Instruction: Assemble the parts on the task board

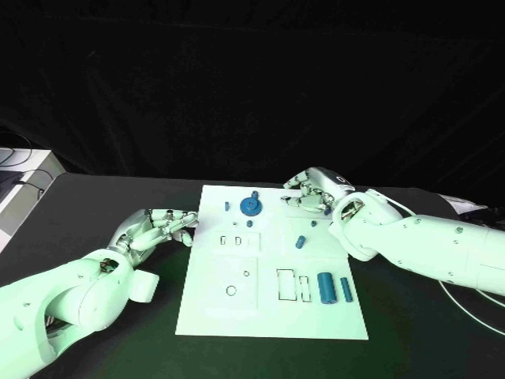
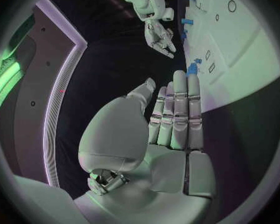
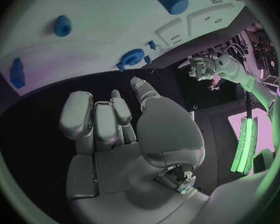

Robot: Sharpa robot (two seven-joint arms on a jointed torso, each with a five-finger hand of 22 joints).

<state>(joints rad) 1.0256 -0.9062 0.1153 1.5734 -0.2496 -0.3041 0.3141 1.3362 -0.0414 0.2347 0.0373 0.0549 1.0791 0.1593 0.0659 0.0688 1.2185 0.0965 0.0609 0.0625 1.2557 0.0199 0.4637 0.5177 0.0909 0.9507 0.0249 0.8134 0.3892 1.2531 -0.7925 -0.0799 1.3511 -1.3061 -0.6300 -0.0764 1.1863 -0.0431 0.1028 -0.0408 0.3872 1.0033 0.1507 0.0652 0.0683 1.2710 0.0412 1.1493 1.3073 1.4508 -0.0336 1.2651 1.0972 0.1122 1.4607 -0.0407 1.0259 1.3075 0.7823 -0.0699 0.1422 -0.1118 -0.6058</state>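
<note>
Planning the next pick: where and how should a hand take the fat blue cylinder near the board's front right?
Probably best across its round sides at mid-length, from above. The fat blue cylinder lies flat, long axis front to back. A thinner cylinder lies close on its right, so keep the fingers narrow there.

The task board (image 1: 270, 316) has bare white along its near edge and its left strip; a hand could pass there; two blue cylinders (image 1: 327, 287) lie flat at its right near side; a blue gear (image 1: 252, 206) rises near the far edge, just beside the right hand (image 1: 312, 192); the left hand (image 1: 152, 229) lies off the board's left edge, on black table (image 1: 93, 205).
</note>
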